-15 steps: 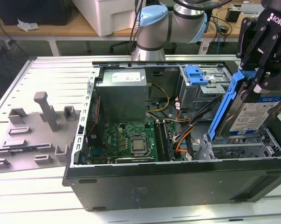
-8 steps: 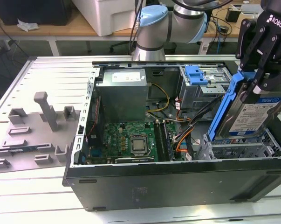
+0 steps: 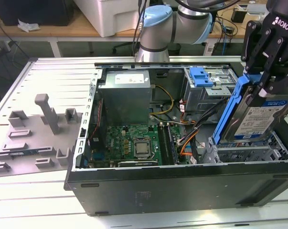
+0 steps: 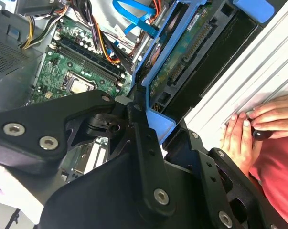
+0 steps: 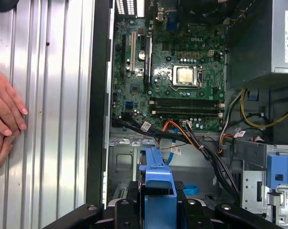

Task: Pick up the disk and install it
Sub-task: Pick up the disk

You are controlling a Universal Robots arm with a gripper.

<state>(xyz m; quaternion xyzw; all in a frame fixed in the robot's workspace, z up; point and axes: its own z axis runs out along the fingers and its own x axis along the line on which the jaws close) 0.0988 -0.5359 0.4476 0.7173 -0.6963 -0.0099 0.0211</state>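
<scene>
The disk, a silver drive with a blue-and-white label in a blue plastic carrier, hangs tilted on edge over the drive bay at the exterior view's right end of the open computer case. My black gripper is shut on the disk's upper edge. The second wrist view shows the disk's green circuit-board underside and blue frame between my fingers. The carrier's blue edge sits clamped in my gripper in the first wrist view, above the case floor.
Inside the case are a grey power supply box, the green motherboard, cable bundles and a small blue bracket. A grey fixture plate lies at the exterior view's left. A person's hand rests on the ribbed table beside the case.
</scene>
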